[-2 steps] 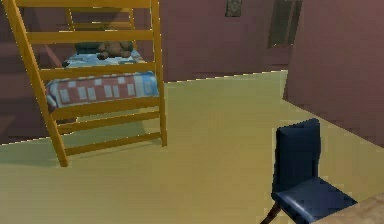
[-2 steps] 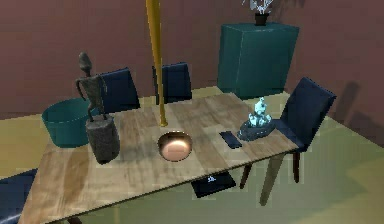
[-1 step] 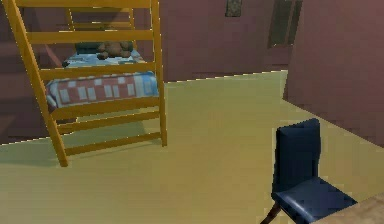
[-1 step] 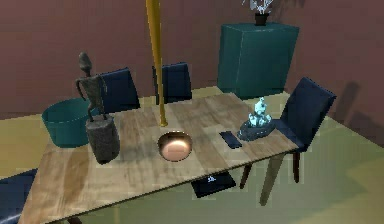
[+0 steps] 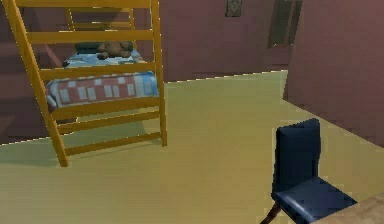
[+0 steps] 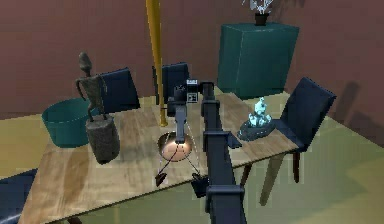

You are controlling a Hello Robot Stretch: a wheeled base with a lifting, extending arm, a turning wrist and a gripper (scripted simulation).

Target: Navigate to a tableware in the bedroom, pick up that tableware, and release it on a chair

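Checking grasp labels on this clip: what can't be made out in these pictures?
Arm side view: whether the end effector holds anything; a copper bowl sits on the table right at it.
Arm side view: the plant on the teal cabinet, cut off by the top edge.
Forward view: a brown thing on the bunk bed, too small to name.

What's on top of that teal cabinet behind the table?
A small potted plant stands on the teal cabinet; the picture's edge cuts off its top. It hides whatever sits right behind it.
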